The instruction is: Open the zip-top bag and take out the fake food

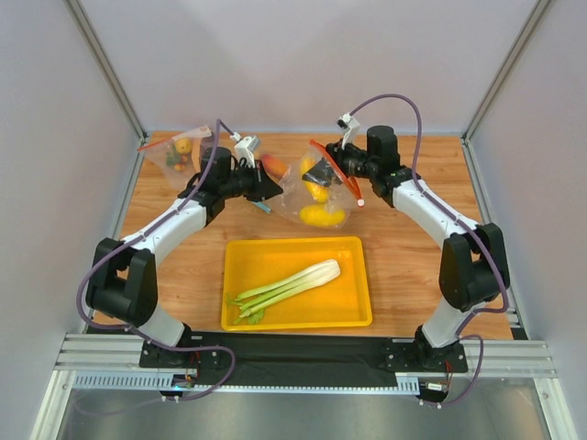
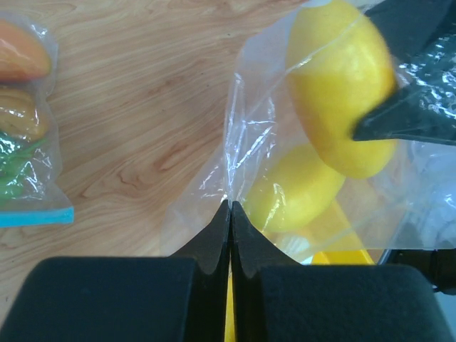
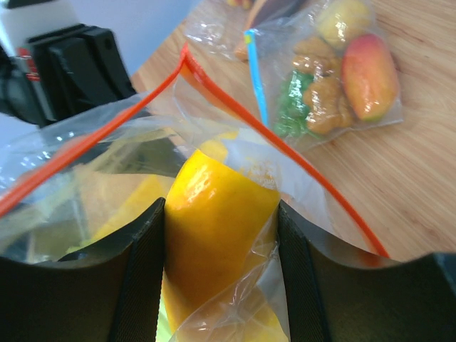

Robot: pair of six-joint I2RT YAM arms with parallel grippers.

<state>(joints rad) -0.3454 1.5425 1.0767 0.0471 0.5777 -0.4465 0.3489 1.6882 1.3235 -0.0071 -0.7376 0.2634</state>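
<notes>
You have the zip-top bag (image 1: 316, 197) open in the air above the bench (image 1: 413, 266) behind the yellow tray (image 1: 358, 316), where the celery stalk (image 1: 289, 286) already lies, while your left end effector (image 2: 231, 214) pinches the bag's film, your right end effector (image 3: 221, 214) clamps one yellow fruit (image 3: 217, 192) inside, and the second fruit (image 2: 296, 189) is left.

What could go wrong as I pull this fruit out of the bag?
The right gripper clamps the oval fruit with bag film seemingly bunched against it, so the zip-top bag may drag along. The left gripper pinches only a thin edge of film, which could slip free.
</notes>
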